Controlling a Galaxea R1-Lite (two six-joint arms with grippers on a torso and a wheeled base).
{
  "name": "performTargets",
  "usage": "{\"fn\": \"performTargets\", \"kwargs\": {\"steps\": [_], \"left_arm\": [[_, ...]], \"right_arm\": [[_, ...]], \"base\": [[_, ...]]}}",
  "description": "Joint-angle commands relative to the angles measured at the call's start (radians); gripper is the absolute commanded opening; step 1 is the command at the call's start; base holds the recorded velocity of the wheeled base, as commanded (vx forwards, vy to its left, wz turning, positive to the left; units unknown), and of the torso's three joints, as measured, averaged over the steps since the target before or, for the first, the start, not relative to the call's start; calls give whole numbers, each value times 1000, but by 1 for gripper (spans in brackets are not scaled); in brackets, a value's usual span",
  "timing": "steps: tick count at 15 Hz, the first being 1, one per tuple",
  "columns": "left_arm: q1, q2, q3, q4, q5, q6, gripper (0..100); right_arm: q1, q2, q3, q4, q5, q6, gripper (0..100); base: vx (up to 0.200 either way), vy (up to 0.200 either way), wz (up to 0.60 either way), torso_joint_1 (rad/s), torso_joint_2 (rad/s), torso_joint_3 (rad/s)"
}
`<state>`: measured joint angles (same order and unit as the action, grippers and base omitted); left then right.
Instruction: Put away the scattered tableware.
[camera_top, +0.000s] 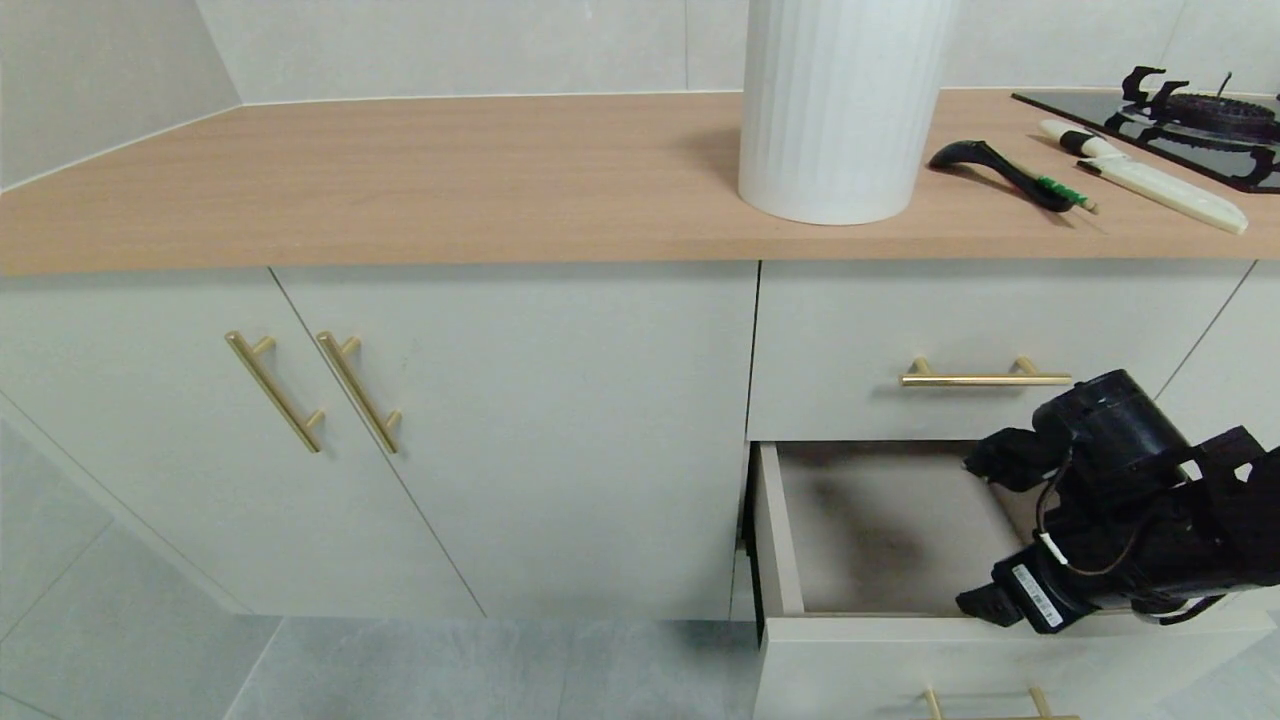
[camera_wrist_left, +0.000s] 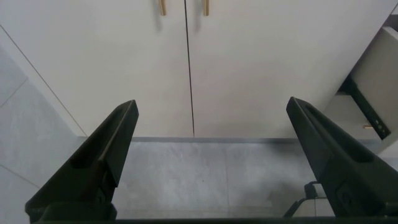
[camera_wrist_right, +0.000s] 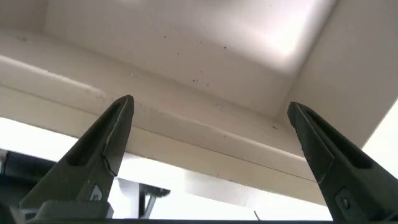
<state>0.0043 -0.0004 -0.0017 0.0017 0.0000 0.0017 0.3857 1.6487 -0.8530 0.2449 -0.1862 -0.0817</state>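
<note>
Right gripper (camera_top: 985, 530), open and empty, hung over the drawer (camera_top: 780, 530); the knife (camera_top: 1150, 180) lay above and beyond it, slanting away, nearest this arm.

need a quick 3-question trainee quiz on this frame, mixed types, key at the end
1. True or false: the lower drawer is shut.
2. Where does the white knife lie? A) on the counter, beside the stove; B) inside the lower drawer; C) on the floor.
3. Fill in: the right gripper has its jaws ___ (open or shut).

Key: 1 false; 2 A; 3 open.
</note>
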Motion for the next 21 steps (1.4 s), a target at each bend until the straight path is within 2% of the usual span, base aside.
{"fn": "performTargets", "kwargs": {"steps": [1,4,9,13,18,21], "left_arm": [[0,0,0,0,0,0,100],[0,0,0,0,0,0,100],[0,0,0,0,0,0,100],[0,0,0,0,0,0,100],[0,0,0,0,0,0,100],[0,0,0,0,0,0,100]], "right_arm": [[22,-18,0,30,-1,-7,100],[81,-17,-28,211,-50,-7,100],[151,-12,-26,346,-61,-23,100],[153,-20,-31,352,-68,-23,100],[174,-17,-28,425,-70,-35,100],[176,-18,-43,406,-67,-29,100]], "base": [[0,0,0,0,0,0],[0,0,0,0,0,0],[0,0,0,0,0,0],[0,0,0,0,0,0],[0,0,0,0,0,0],[0,0,0,0,0,0]]}}
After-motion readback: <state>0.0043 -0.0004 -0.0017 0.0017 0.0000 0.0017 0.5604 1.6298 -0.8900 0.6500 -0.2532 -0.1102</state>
